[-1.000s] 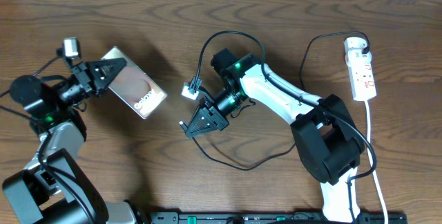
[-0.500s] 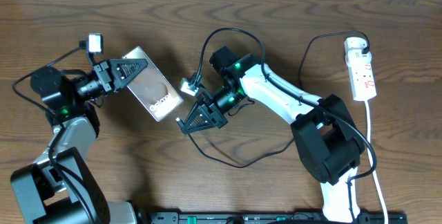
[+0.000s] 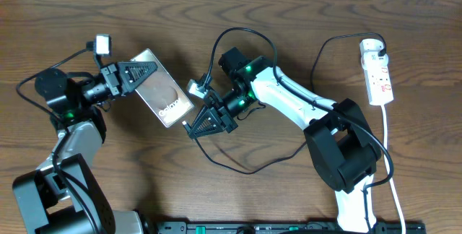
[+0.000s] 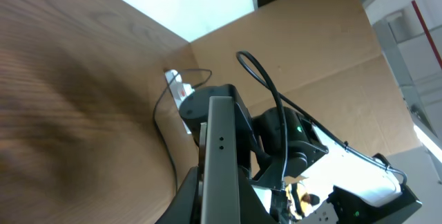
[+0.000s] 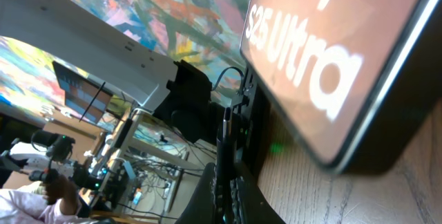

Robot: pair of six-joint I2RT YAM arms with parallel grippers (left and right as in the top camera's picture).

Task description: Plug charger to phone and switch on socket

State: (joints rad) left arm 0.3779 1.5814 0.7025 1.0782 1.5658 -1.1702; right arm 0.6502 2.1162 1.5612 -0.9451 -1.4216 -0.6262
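My left gripper (image 3: 139,71) is shut on the far end of the phone (image 3: 163,89), a brown-bronze slab with white "Galaxy" lettering, held tilted above the table. Its grey edge (image 4: 221,162) fills the left wrist view between the fingers. My right gripper (image 3: 193,128) is shut on the plug tip of the charger (image 3: 238,167), a thin black cable looping over the table. The plug tip (image 5: 224,141) sits just below the phone's near end, whose lettered face (image 5: 331,51) shows at the upper right of the right wrist view. The white socket (image 3: 378,72) with red markings lies at the far right.
The socket's white cord (image 3: 390,162) runs down the right edge. A black cable (image 3: 323,57) curves from the socket's top toward the right arm. A small white camera is mounted by the right wrist. A black rail (image 3: 289,227) lines the front edge.
My left gripper has carried the phone to the right, toward the right gripper. My right gripper with the plug tip has shifted slightly left toward the phone's near end.
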